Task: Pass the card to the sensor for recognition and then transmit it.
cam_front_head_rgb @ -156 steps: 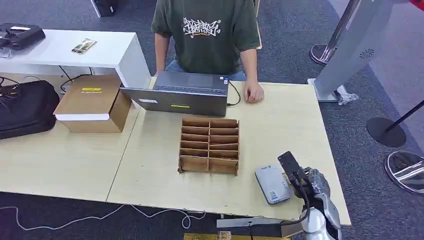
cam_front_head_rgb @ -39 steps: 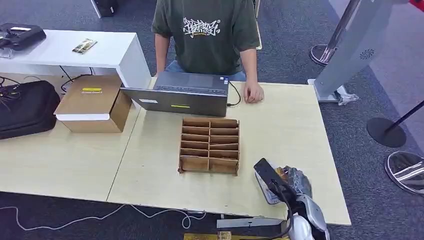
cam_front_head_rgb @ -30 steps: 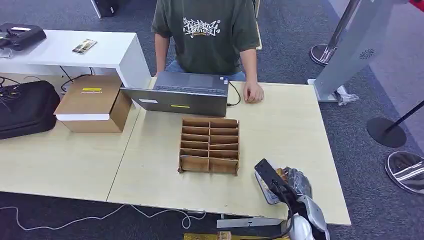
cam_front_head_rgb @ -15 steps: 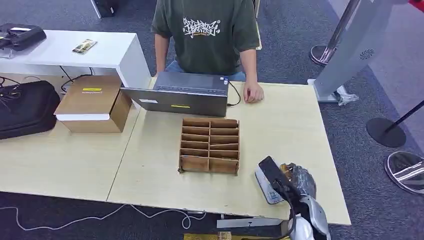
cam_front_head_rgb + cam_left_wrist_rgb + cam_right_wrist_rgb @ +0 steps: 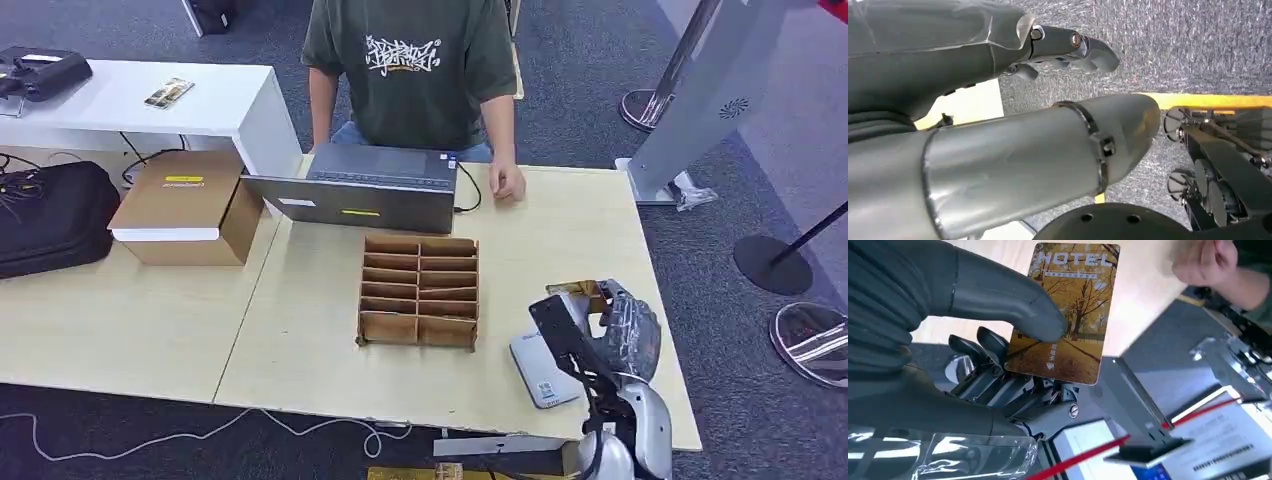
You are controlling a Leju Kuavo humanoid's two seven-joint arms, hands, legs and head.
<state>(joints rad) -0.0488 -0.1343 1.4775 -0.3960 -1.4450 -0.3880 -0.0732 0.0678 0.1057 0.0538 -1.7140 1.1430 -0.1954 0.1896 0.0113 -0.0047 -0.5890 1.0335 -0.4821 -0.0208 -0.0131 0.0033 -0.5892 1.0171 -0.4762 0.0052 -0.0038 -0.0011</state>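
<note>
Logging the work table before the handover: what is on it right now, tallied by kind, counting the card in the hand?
Hotel card, held in the right hand: 1
Card sensor: 1
Cardboard slot organiser: 1
Laptop: 1
Cardboard box: 1
Black bag: 1
Total: 6

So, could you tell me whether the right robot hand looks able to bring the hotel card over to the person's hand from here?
Probably yes: the right robot hand holds the card, and bare table lies between it and the person's hand.
</note>
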